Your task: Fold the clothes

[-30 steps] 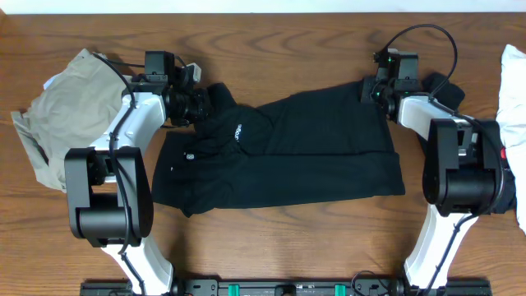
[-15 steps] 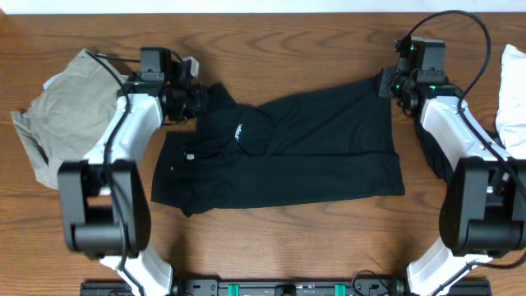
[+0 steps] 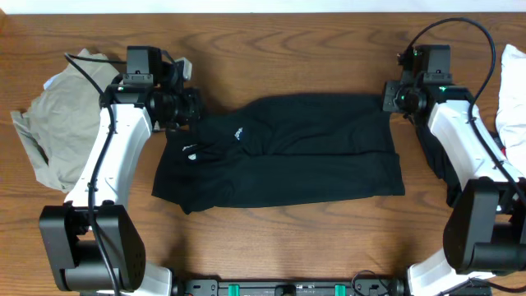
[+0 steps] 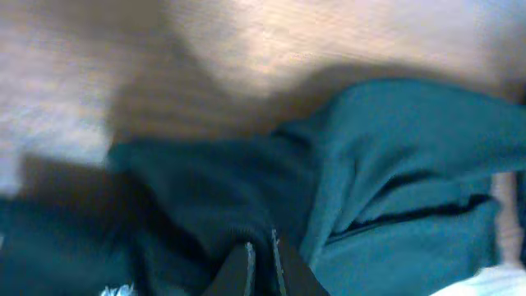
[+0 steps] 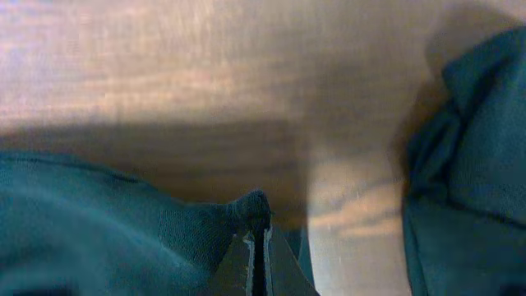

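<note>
Across the middle of the tabletop (image 3: 279,247) the black garment (image 3: 312,160) lies spread, its long side running left to right and its small white logo (image 3: 237,131) near the left end. My left pincer (image 4: 263,251) is clamped on a fold at its far-left corner, and my right pincer (image 5: 257,242) is closed tight on a pinch of the far-right corner. I judge that I hold both far corners at once though the far edge is slack and bowed, ready to be carried over toward the near edge for a clean lengthwise fold, which is not yet made. Counting cloth, I find four pieces: one black garment in hand, one khaki-grey garment (image 3: 57,123) crumpled at the left and apart from my work, one white cloth (image 3: 514,90) at the right edge, and one further dark heap (image 5: 472,164) beside my right arm, probably waiting its turn. Two pincers, both occupied
</note>
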Available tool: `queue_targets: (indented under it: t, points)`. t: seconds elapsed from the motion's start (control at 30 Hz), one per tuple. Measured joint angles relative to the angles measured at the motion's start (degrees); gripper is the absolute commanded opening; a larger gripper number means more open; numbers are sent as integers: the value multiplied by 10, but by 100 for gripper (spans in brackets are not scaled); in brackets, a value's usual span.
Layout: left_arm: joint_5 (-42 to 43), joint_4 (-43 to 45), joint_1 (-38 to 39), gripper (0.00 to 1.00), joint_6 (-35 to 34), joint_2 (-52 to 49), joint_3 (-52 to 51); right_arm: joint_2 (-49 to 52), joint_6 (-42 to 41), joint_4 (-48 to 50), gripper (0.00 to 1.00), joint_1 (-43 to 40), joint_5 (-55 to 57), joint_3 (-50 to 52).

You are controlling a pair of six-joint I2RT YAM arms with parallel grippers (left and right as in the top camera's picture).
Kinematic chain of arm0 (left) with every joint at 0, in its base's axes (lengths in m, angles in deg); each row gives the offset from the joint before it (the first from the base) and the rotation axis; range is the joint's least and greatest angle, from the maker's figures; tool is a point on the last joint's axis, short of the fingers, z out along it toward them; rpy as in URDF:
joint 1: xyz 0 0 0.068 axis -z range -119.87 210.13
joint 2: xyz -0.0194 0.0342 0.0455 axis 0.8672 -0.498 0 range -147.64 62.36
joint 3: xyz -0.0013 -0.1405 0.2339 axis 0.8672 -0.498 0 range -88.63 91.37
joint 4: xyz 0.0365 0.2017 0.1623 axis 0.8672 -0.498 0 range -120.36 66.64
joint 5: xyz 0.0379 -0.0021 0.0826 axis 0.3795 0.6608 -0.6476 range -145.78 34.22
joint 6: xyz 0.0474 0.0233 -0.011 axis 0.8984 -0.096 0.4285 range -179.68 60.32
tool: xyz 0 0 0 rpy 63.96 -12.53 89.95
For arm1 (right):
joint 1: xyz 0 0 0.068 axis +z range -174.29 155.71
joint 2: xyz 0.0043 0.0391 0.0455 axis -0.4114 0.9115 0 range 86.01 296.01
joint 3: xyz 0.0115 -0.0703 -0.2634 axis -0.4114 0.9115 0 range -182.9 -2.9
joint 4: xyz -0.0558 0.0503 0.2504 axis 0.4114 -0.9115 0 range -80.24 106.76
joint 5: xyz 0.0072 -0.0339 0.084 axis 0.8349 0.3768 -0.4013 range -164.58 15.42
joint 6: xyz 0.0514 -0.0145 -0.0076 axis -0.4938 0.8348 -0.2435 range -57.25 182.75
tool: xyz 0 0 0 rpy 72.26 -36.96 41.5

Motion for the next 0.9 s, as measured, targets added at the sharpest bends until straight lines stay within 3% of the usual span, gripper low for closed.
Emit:
queue_targets:
  t: [0.3,0.9]
  points:
    - [-126,-84,-4,6,0,0,0,-3,3,-59,1,-28,19,0]
    - [-146,-222,-6,8,0,0,-2,-3,5,-135,1,-48,24,0]
